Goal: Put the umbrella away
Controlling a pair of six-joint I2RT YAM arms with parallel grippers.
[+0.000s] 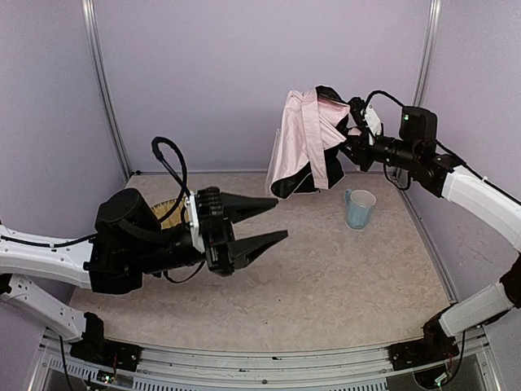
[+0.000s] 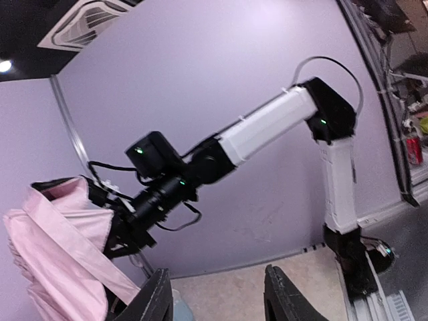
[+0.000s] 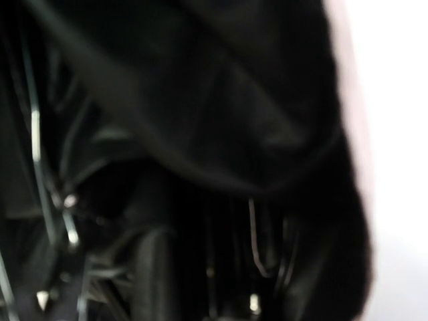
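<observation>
Left pincer (image 1: 282, 218): open, nothing in it. Two black wedge fingers, ribbed at the root, point to 3 o'clock above the desk (image 1: 342, 277). Left wrist view shows the same gap (image 2: 221, 301) with nothing between the tips.

Right pincer (image 1: 352, 134): jaws buried in fabric, gap not visible. It grips the umbrella (image 1: 301, 142), which hangs from it clear of the desk.

Umbrella sits at 1 o'clock in the top view, half collapsed. Its pale pink outer cloth has a satin sheen and falls in loose vertical folds, with black lining (image 1: 295, 186) showing at the lower hem. Left wrist view sees it side-on (image 2: 53, 247), a crumpled pink drape with a black edge on top.

Only the right wrist view gets inside: blurred black lining folds (image 3: 200, 100) and thin shiny metal ribs (image 3: 33, 167).

Mug (image 1: 359, 208): pale blue, smooth, upright at 2 o'clock, just right of the hem.

Woven tray (image 1: 167, 208): tan weave at 9 o'clock, mostly hidden behind the left arm.

Desk surface is beige and speckled.
</observation>
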